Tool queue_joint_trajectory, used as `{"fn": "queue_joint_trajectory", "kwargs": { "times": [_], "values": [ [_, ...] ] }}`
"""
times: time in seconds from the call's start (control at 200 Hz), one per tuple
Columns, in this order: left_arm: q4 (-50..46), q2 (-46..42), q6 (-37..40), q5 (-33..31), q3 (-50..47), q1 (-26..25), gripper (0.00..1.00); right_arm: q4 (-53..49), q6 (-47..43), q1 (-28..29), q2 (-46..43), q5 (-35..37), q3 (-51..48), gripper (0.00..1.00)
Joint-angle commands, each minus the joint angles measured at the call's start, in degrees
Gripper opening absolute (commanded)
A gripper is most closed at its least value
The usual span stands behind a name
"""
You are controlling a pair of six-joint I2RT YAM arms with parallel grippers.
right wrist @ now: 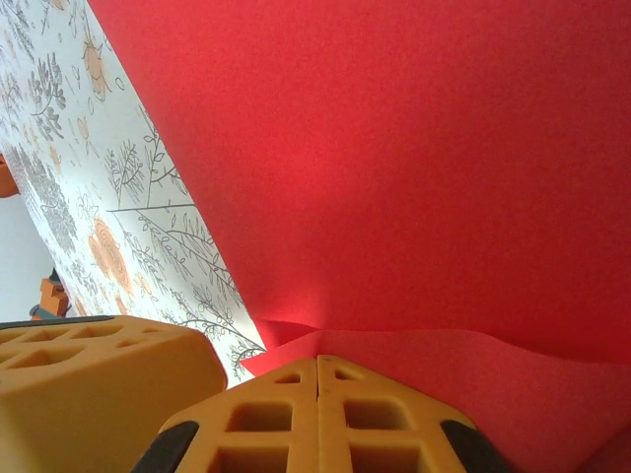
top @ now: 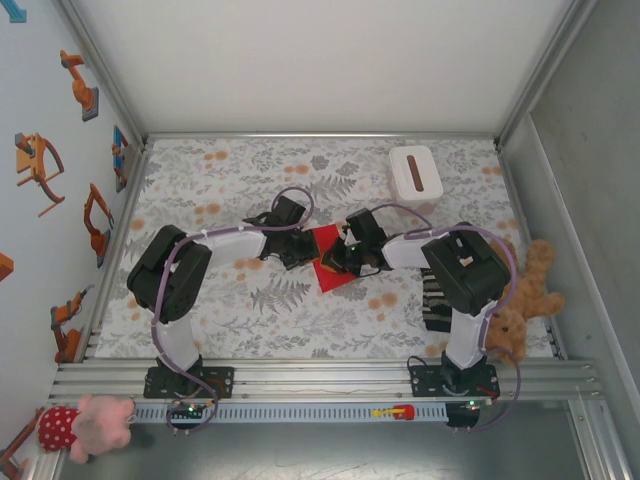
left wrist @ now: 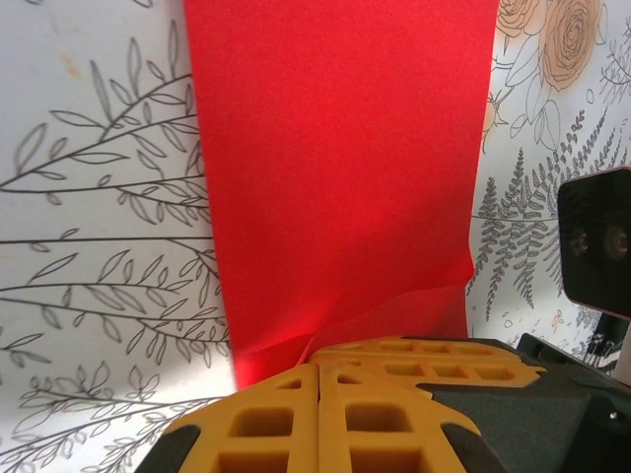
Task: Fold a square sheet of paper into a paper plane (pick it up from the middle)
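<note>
The square sheet of paper (top: pixel 330 262), bright red, lies on the flowered table cover at mid-table between my two grippers. My left gripper (top: pixel 303 250) meets it from the left and my right gripper (top: pixel 342 260) from the right, close together. In the left wrist view the yellow fingers (left wrist: pixel 266 419) are pressed together at the gripper (left wrist: pixel 317 367), where the paper (left wrist: pixel 345 168) rises in a pucker from its near edge. In the right wrist view the gripper (right wrist: pixel 317 361) is likewise shut at a raised ridge of the paper (right wrist: pixel 414 177). The left gripper's yellow finger (right wrist: pixel 89 384) sits just beside it.
A white box with a dark slot (top: pixel 415 172) stands at the back right. A brown teddy bear (top: pixel 525 295) and a dark striped object (top: pixel 437 300) lie at the right edge. A pink plush toy (top: pixel 90 420) sits in front of the rail. Walls close in both sides.
</note>
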Motion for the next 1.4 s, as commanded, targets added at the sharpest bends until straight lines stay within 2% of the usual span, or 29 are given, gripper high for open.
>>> {"fn": "queue_joint_trajectory", "kwargs": {
  "times": [0.0,0.841,1.047,1.272,1.397],
  "values": [
    [-0.22,0.92,-0.35,1.11,1.75,-0.54,0.02,-4.31,-0.3,0.21,1.24,1.66,0.17,0.0],
    [-3.77,3.8,-0.61,-2.2,1.77,-1.55,0.0,-2.71,0.84,0.06,1.42,1.4,-0.8,0.0],
    [-7.2,5.02,0.01,-3.51,2.04,-1.52,0.0,-1.97,0.69,-0.02,0.54,0.9,-0.71,0.0],
    [-11.03,6.44,2.19,-5.64,2.53,-1.56,0.0,-1.47,-4.32,-1.13,-5.55,-1.8,0.96,0.0],
    [-12.86,6.74,4.49,-6.7,3.76,-1.39,0.0,-6.47,-10.55,-2.04,-7.89,0.33,1.07,0.0]
  ]
}}
